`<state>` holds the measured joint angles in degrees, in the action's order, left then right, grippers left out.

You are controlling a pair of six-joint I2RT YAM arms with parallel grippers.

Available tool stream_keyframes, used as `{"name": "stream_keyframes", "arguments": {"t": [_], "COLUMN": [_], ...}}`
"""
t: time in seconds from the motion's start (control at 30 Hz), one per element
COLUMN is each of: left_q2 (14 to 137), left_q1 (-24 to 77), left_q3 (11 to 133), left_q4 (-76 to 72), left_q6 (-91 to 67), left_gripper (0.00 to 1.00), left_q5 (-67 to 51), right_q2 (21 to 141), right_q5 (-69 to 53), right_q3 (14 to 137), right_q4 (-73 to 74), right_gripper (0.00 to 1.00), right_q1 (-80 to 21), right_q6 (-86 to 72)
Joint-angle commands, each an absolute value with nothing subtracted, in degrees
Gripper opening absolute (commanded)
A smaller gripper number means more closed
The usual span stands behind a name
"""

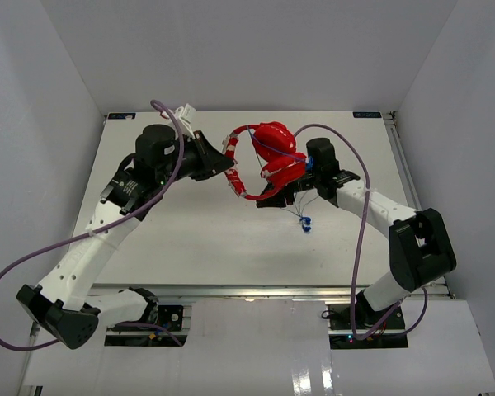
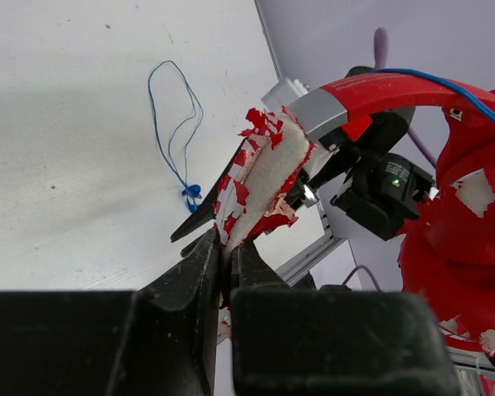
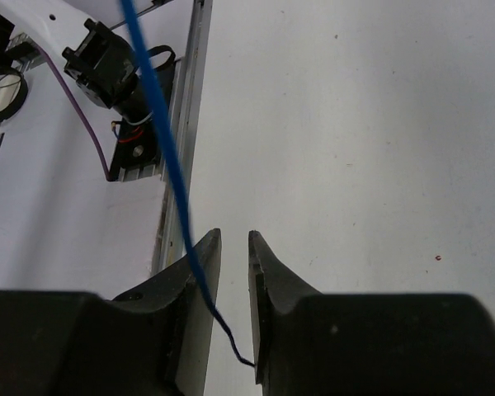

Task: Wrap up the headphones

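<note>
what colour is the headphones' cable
Blue. The thin cable shows best in the right wrist view, against the white table.

the desk (image 1: 190, 239) is a plain white board, matt, with a few tiny dark specks on it. a metal rail (image 1: 256, 289) runs along its near edge. right of centre, a loose loop of thin blue cable (image 2: 169, 124) from the headphones (image 1: 272, 153) reaches the surface, and its blue tips (image 1: 305, 223) seem to rest there. soft shadows fall nearby.
</note>
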<state>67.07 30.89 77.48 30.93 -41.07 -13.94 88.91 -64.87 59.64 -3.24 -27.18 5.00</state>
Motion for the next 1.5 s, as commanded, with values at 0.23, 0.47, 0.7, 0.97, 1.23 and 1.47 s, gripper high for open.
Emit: {"name": "stream_keyframes", "arguments": {"t": [0.23, 0.47, 0.7, 0.97, 1.23, 1.47], "left_q2": [65.6, 65.6, 67.3, 72.2, 75.1, 80.1], "left_q1": [31.1, 31.1, 31.0, 30.5, 30.4, 30.5], "left_q3": [87.2, 87.4, 88.0, 87.5, 80.1, 76.1], "left_q4": [34.3, 33.1, 33.3, 35.4, 35.1, 36.4], "left_q6": [-44.1, -46.2, -44.9, -39.5, -37.8, -32.9], "left_gripper": [0.00, 0.00, 0.00, 0.00, 0.00, 0.00], "left_q5": [1.5, 9.4, 18.1, 24.4, 23.0, 15.4], "right_q2": [83.2, 77.5, 72.5, 66.4, 67.5, 69.9], "right_q5": [-70.6, -70.3, -65.4, -48.4, -28.7, -11.6], "right_q3": [48.7, 44.0, 46.5, 58.0, 74.1, 80.0], "right_q4": [-8.8, -6.5, 6.3, 30.5, 43.6, 35.0], "right_gripper": [0.26, 0.22, 0.10, 0.08, 0.08, 0.08], "right_q1": [-27.4, -27.5, -28.2, -29.4, -34.9, -42.6], "right_q6": [14.0, 17.7, 25.7, 45.6, 60.0, 59.4]}}
